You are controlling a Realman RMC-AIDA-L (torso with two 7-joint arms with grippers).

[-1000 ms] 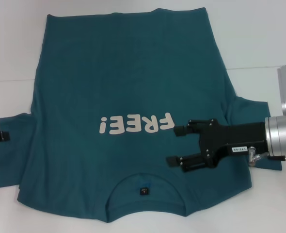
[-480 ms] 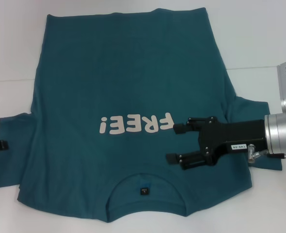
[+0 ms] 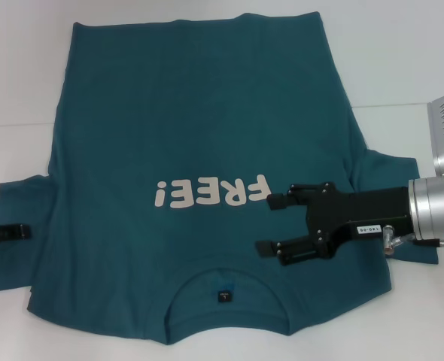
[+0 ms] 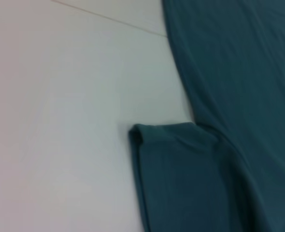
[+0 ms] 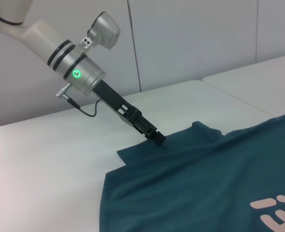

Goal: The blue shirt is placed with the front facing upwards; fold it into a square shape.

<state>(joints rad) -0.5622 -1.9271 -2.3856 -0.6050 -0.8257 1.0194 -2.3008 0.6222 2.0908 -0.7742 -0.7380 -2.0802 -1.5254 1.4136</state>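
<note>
Reaching inward at 9 o'clock, the left gripper (image 3: 15, 232) (jaw state indeterminable) is advancing onto the blue shirt (image 3: 199, 128) lying flat on the table (image 3: 402, 53), while the wide-open right gripper (image 3: 271, 223) is hovering at 4 o'clock, indicating sleeve folding is starting.

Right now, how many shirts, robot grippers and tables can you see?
Dark teal-blue cotton T-shirt with white "FREE!" print: 1
Black robot grippers: 2, the left gripper at the sleeve edge, the right gripper above the chest
White table: 1
Total: 4
</note>
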